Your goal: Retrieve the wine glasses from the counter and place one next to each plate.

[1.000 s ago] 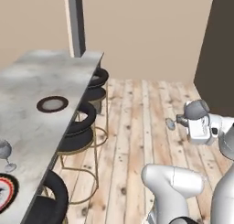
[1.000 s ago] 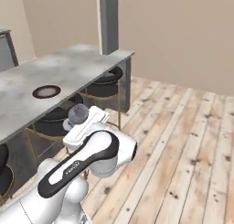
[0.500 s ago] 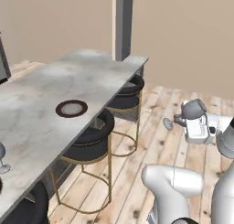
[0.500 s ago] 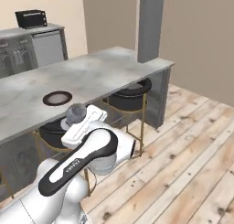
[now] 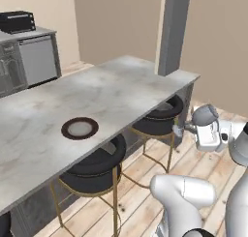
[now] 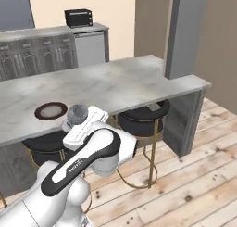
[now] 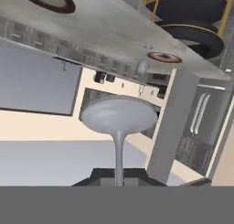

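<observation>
Wine glass [image 7: 118,120]: 1 pc, clear, stemmed; sitting in the gripper [image 7: 119,173], jaws closed narrow on the thin stem. Hand view is showing it upright relative to the room, foot facing the camera. Glass is hanging in the air off the counter's long stool-side edge, not touching the top.

Gripper [image 5: 180,130]: in left base view, pointing left, above the stools.

Second wine glass [image 7: 142,65]: standing on the counter beside the red-rimmed plate [image 7: 164,57], seen small in hand view.

Brown-rimmed plate [image 5: 80,128]: lying flat near the counter's stool-side edge, pale centre, nothing beside it.

Counter [image 5: 111,91]: marble top, grey post [image 5: 172,30] rising at the far end.

Stools [image 5: 157,117]: black seats, gold legs, tucked under the near edge.

Toaster oven [image 6: 78,18]: black, sitting on the back cabinets.
</observation>
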